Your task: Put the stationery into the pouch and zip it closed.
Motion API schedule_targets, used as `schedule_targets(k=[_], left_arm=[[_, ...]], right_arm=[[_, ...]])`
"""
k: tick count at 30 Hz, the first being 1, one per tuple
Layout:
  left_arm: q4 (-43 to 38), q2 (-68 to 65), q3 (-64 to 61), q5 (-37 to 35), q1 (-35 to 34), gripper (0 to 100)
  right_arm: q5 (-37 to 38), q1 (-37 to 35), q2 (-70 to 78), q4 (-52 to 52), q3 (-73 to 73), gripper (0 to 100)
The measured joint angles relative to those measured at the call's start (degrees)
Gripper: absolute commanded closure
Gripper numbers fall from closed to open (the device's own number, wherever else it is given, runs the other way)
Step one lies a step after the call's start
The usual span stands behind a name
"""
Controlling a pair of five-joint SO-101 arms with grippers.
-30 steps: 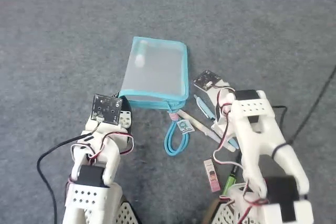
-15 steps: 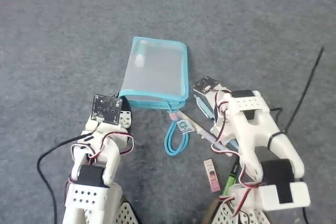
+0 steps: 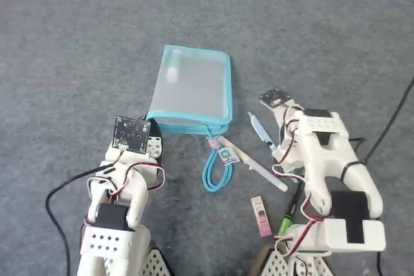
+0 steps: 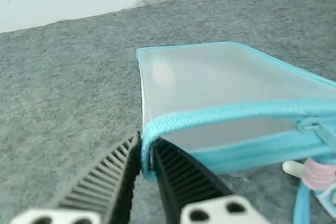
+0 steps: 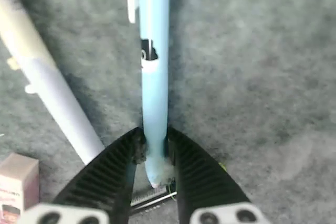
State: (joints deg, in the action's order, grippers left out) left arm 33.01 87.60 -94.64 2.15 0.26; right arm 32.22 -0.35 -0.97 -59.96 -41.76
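— While the left fingers [image 4: 113, 174] pinch the pouch [image 4: 210, 82] at its zip corner, what of the right fingers [image 5: 191, 174]?
— Clamped on the blue pen's [image 5: 155, 51] end, just beside a white pen [image 5: 47, 85] on the grey desk [image 5: 252, 77].

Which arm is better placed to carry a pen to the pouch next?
Right. The right gripper is closed on one end of the blue pen, while the left gripper pinches a corner of the pouch, probably steadying it.

Right tool [image 5: 154, 138] swung rightward, away from pouch [image 3: 194, 88]; blue pen [image 3: 262, 131] pinched in it shifted along, clear of white pen [image 3: 255, 165], now uncovered.
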Motion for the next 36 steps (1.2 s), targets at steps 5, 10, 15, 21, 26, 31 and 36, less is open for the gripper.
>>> schedule_targets(k=[5, 10, 15, 21, 26, 31, 36], left_arm=[[0.0, 0.0, 0.0, 0.0, 0.0, 99], [0.0, 0.0, 0.0, 0.0, 0.0, 99], [0.0, 0.0, 0.0, 0.0, 0.0, 99], [0.0, 0.0, 0.0, 0.0, 0.0, 99], [0.0, 0.0, 0.0, 0.0, 0.0, 99], [0.0, 0.0, 0.0, 0.0, 0.0, 99], [0.0, 0.0, 0.0, -0.2, 0.0, 99]], right_arm=[[-0.8, 0.4, -6.2, -2.3, -1.3, 99.1], [-3.4, -2.2, -21.6, -11.1, -1.4, 99.1], [-3.9, -12.8, -42.3, -23.1, -1.4, 99.1], [-2.7, -27.1, -59.4, -31.1, -1.4, 99.1], [-2.5, -37.4, -56.4, -35.3, -0.2, 99.1], [-3.0, -38.1, -45.7, -35.7, 3.7, 99.1], [-7.6, -34.8, -35.2, -35.5, 12.0, 99.1]])
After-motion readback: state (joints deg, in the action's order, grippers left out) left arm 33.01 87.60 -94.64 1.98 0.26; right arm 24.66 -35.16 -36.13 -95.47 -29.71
